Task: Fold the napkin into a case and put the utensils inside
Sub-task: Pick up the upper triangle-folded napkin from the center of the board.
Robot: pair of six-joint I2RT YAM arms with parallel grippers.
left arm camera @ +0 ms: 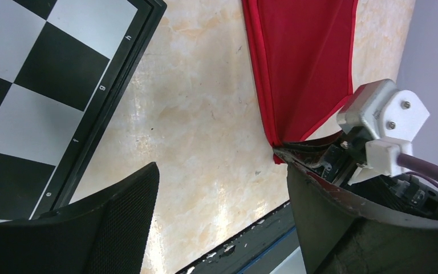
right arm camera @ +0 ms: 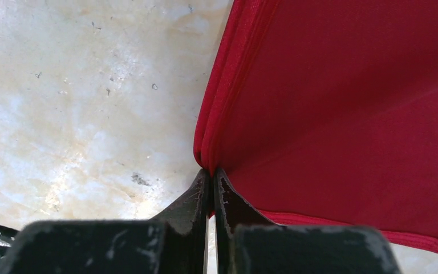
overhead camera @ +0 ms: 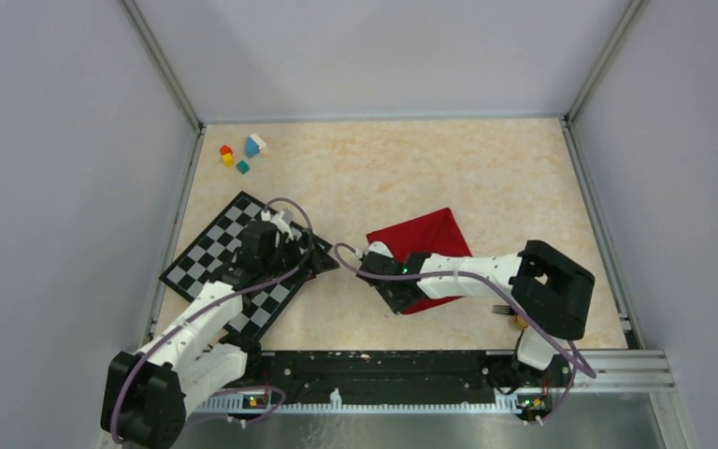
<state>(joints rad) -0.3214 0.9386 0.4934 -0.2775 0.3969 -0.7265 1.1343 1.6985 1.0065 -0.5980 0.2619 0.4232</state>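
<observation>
The red napkin (overhead camera: 435, 238) lies folded in the middle of the table, right of the checkered mat. My right gripper (overhead camera: 374, 273) is shut on its near-left corner, with doubled hemmed edges pinched between the jaws in the right wrist view (right arm camera: 212, 174). The cloth (right arm camera: 342, 114) spreads away to the right. My left gripper (overhead camera: 323, 260) is open and empty over bare table just left of that corner (left arm camera: 222, 194). It sees the napkin (left arm camera: 302, 63) and the right gripper (left arm camera: 319, 154). The dark fork's tines (overhead camera: 502, 309) and a bit of the gold spoon (overhead camera: 521, 322) show under the right arm.
The black-and-white checkered mat (overhead camera: 215, 257) lies at the left under the left arm; its edge also shows in the left wrist view (left arm camera: 108, 108). A few small coloured blocks (overhead camera: 241, 154) sit at the back left. The black front rail (overhead camera: 383, 365) runs along the near edge.
</observation>
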